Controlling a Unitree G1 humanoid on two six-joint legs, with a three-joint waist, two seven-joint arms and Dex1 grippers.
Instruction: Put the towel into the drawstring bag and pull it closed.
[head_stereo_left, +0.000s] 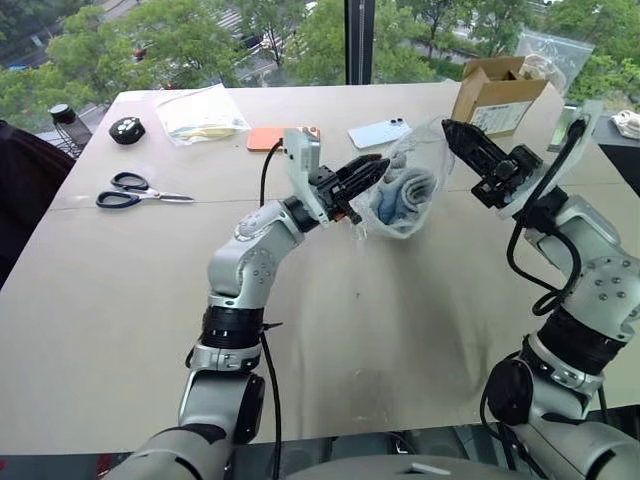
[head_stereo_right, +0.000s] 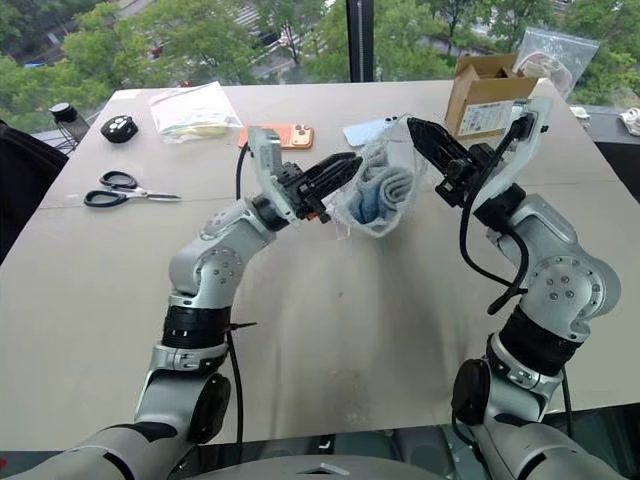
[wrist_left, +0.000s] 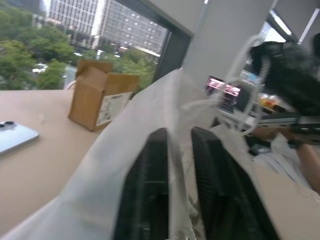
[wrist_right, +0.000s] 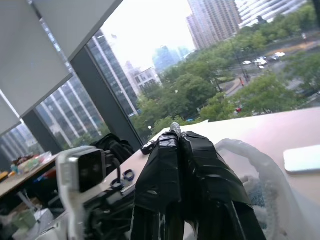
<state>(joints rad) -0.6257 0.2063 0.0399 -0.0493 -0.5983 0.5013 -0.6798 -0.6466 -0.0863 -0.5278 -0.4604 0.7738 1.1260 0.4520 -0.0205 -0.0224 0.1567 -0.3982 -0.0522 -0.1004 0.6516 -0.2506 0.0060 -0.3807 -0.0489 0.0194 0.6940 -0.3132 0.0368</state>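
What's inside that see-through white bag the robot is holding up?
A light-blue towel shows through the drawstring bag, bunched near the bottom. Whether anything else lies beneath it cannot be seen; the folds cover that.

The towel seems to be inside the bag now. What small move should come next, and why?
Probably draw the two grippers apart to cinch the mouth. The towel sits inside the drawstring bag, held above the table between the left gripper and right gripper, its mouth not yet closed.

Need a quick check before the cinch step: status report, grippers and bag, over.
Left gripper slightly open around bag fabric. Right gripper shut on the drawstring bag top, bag held above table. Towel inside. Nothing in the way.
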